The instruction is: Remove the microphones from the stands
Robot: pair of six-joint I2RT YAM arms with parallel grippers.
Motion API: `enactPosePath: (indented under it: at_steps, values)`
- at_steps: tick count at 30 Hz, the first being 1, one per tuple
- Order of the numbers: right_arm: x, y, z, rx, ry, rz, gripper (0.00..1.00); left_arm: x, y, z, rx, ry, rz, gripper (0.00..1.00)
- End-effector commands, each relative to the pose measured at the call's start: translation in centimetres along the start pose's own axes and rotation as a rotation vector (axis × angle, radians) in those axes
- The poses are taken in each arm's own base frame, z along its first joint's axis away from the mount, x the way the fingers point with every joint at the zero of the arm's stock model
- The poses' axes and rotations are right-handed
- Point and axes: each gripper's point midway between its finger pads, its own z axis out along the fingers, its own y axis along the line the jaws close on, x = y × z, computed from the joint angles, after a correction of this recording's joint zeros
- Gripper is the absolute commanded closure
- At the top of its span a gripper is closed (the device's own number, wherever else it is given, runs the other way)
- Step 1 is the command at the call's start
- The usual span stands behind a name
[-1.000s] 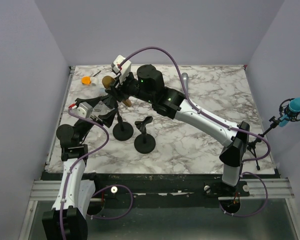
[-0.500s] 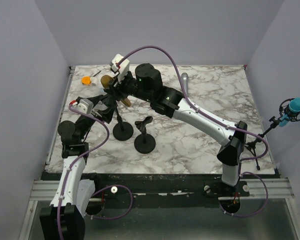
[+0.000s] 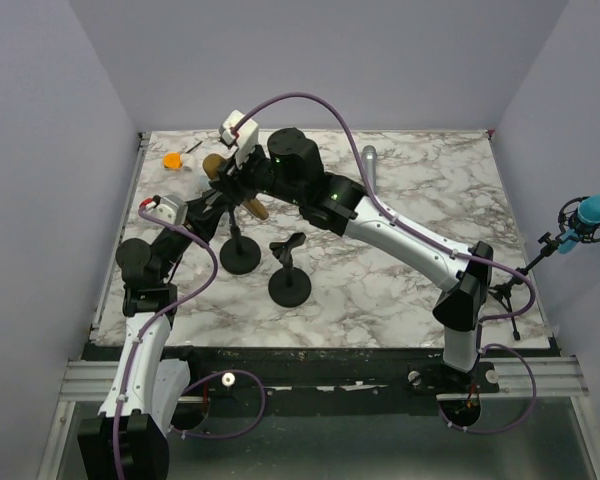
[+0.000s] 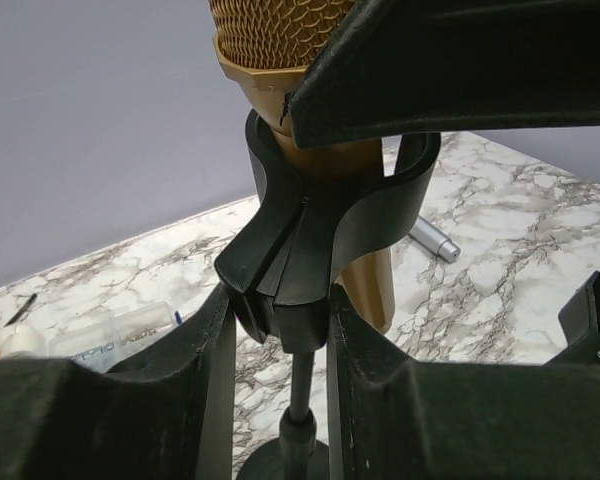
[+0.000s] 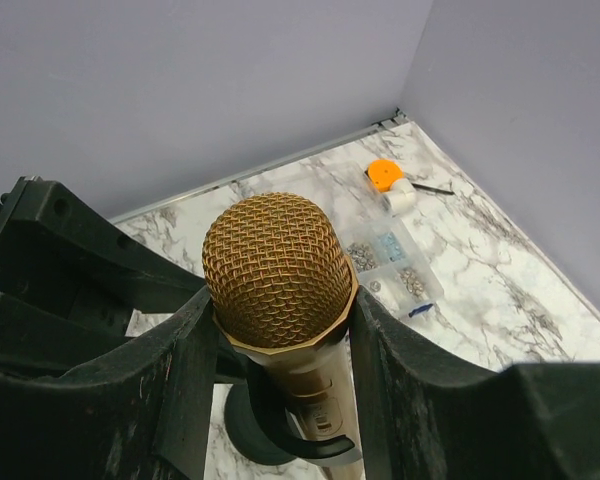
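1. The marble table (image 3: 400,290) carried everything, with both arms reaching to its far left part
2. The right arm (image 3: 410,240) stretched diagonally across the table, and its hand (image 5: 280,330) was closed around the microphone (image 5: 280,270), one finger pressed on each side just below the gold mesh head
3. The left arm (image 3: 145,310) rose from the near left edge; its hand (image 4: 278,320) had narrowed onto the lower part of the clip (image 4: 310,250), and both fingers appeared to touch it, though the contact was hard to judge from so close
4. The stand (image 3: 242,257) stood upright on its round black base, its thin post rising between the left hand's fingers
5. A second stand (image 3: 289,287) stood just beside it, nearer the arms' bases, its clip holding nothing
6. The microphone sat in the first stand's clip, head up and tilted, its gold body passing down through the black cradle
7. A silver microphone (image 3: 369,165) lay flat near the far edge, well apart from the stands
8. A clear box of small parts (image 5: 395,255) and an orange disc (image 5: 384,174) lay near the far left corner
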Motion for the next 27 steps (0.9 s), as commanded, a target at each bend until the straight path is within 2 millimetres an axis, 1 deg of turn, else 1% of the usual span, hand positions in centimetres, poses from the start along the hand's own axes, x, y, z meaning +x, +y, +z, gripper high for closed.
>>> enactPosePath:
  at_steps: [1,4,8,12,13,16,19,21,22,24,26,27]
  values:
    - [-1.5,0.6,0.4,0.02,-0.034,0.035,0.78,0.1,-0.3,0.0,0.018,0.019,0.049,1.0]
    - [-3.6,-1.1,-0.2,0.112,-0.077,0.059,0.8,0.3,-0.5,0.1,0.031,0.029,0.04,1.0]
    - [-7.2,-4.2,-2.4,0.282,-0.176,0.091,0.8,0.5,-0.6,0.2,0.034,0.039,0.03,1.0]
    - [-11.1,-7.7,-5.6,0.473,-0.281,0.143,0.79,0.8,-0.5,0.3,0.033,0.056,0.024,1.0]
    - [-11.8,-8.8,-6.6,0.538,-0.305,0.16,0.79,1.0,-0.4,0.3,0.028,0.066,0.023,1.0]
    - [-13.6,-10.9,-9.5,0.671,-0.386,0.183,0.79,1.2,0.1,0.3,0.002,0.082,0.023,1.0]
    - [-14.1,-12.3,-11.9,0.763,-0.423,0.188,0.79,1.2,0.0,0.3,0.006,0.087,0.018,1.0]
    - [-14.0,-13.0,-13.4,0.806,-0.431,0.186,0.78,1.2,0.0,0.3,0.005,0.1,0.007,1.0]
    - [-13.6,-13.3,-13.9,0.829,-0.424,0.185,0.78,1.0,0.0,0.3,0.003,0.106,0.0,1.0]
    - [-12.9,-14.0,-15.0,0.865,-0.407,0.175,0.78,1.2,0.2,0.2,-0.015,0.119,-0.019,0.96]
    - [-11.4,-14.6,-16.1,0.896,-0.38,0.166,0.78,1.2,0.3,0.1,-0.031,0.12,-0.02,0.94]
    - [-10.4,-15.0,-16.7,0.909,-0.359,0.16,0.78,1.1,0.4,0.0,-0.045,0.117,-0.02,0.92]
